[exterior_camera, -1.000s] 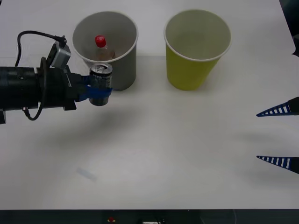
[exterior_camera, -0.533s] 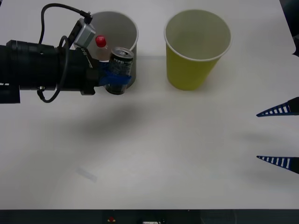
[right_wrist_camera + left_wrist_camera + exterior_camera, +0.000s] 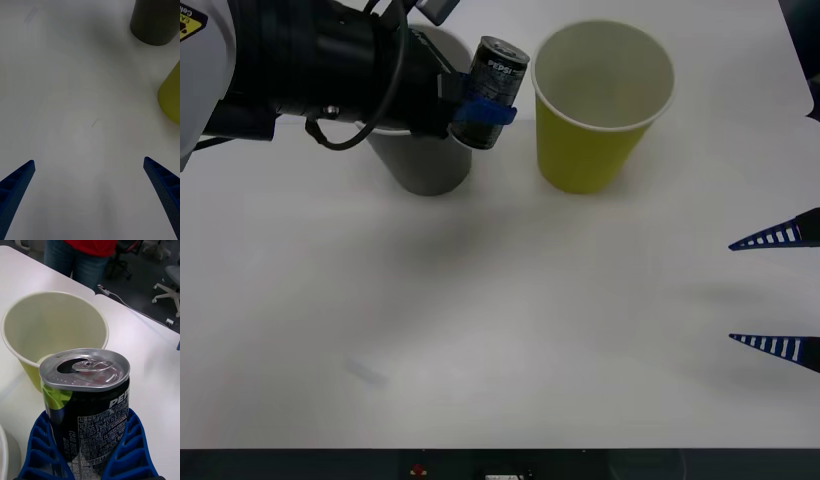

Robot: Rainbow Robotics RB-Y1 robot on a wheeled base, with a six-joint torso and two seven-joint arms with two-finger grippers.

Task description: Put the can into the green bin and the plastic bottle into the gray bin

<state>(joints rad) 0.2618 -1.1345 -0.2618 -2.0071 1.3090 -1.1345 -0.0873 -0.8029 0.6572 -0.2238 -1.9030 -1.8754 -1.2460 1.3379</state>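
Front view: I had the left tool point(image 3: 480, 108) clamped on the can point(image 3: 498, 70), lifted between the gray bin point(image 3: 425, 165) and the green bin point(image 3: 600, 100). My right tool point(image 3: 775, 290) waited wide open over the surface point(image 3: 510, 320).

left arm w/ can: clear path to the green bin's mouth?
Probably yes. The left gripper holds the can just beside the green bin, near rim height; nothing lies between them, and the mouth is open.
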